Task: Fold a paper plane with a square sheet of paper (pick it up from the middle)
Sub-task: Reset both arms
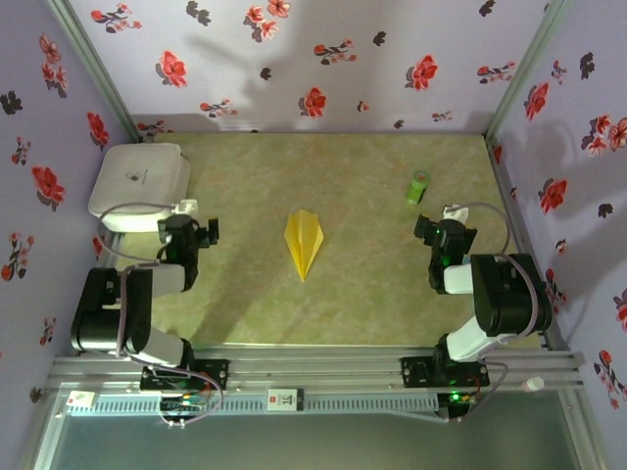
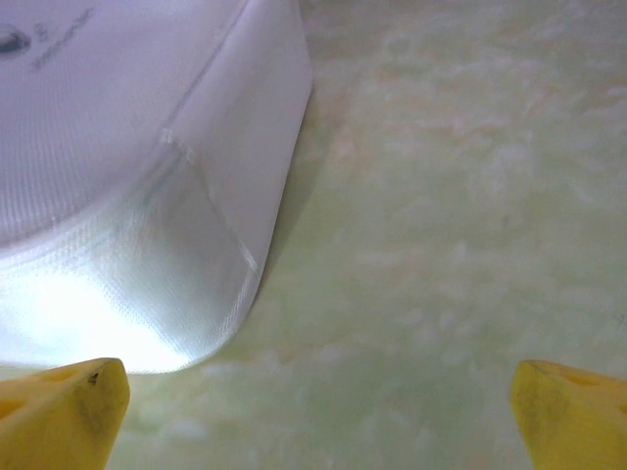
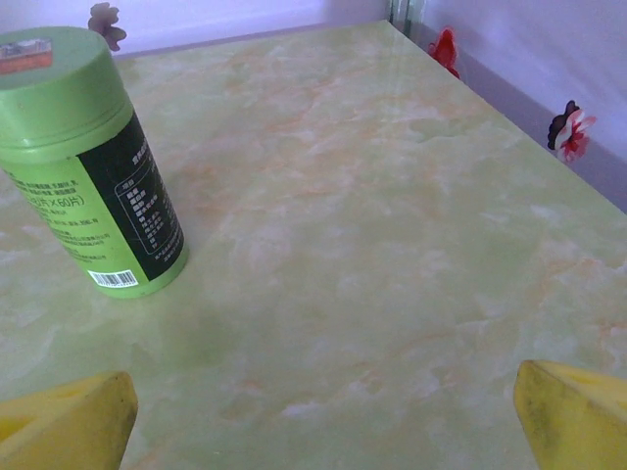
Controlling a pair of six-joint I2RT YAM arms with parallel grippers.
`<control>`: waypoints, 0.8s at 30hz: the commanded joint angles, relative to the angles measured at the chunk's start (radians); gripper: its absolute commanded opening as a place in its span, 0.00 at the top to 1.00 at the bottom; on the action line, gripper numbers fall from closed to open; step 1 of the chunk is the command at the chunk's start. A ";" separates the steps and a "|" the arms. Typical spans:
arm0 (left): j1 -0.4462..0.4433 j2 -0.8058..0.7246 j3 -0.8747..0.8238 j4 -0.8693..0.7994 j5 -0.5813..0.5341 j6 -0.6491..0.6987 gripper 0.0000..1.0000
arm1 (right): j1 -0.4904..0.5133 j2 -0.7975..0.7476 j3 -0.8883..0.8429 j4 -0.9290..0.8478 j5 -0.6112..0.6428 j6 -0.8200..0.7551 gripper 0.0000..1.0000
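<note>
The paper plane [image 1: 304, 242], a slim bright yellow dart folded from the square sheet of paper, lies flat in the middle of the table with its pointed tip toward the near edge. My left gripper [image 1: 188, 209] is moving, well to its left, close to the white box, open with nothing between its yellow fingertips [image 2: 64, 411]. Far to the plane's right, my right gripper [image 1: 443, 217] is drawn back and stands open too, its fingertips [image 3: 69, 423] wide apart over bare table. Neither gripper touches the plane.
A white rounded box [image 1: 140, 184] sits at the back left, its corner [image 2: 147, 196] just ahead of the left fingers. A small green cylinder [image 1: 418, 186] stands at the back right, upright ahead-left of the right fingers [image 3: 83, 162]. Floral walls enclose the green marbled table [image 1: 353, 294].
</note>
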 commanded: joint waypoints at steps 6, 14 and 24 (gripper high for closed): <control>0.064 0.009 0.045 0.085 0.038 -0.097 0.00 | 0.003 -0.012 0.008 0.021 0.032 0.021 0.01; 0.063 0.011 0.041 0.092 0.038 -0.094 0.00 | 0.003 -0.010 0.008 0.026 0.032 0.018 0.01; 0.061 0.011 0.042 0.091 0.038 -0.094 0.00 | 0.003 -0.010 0.007 0.026 0.032 0.018 0.01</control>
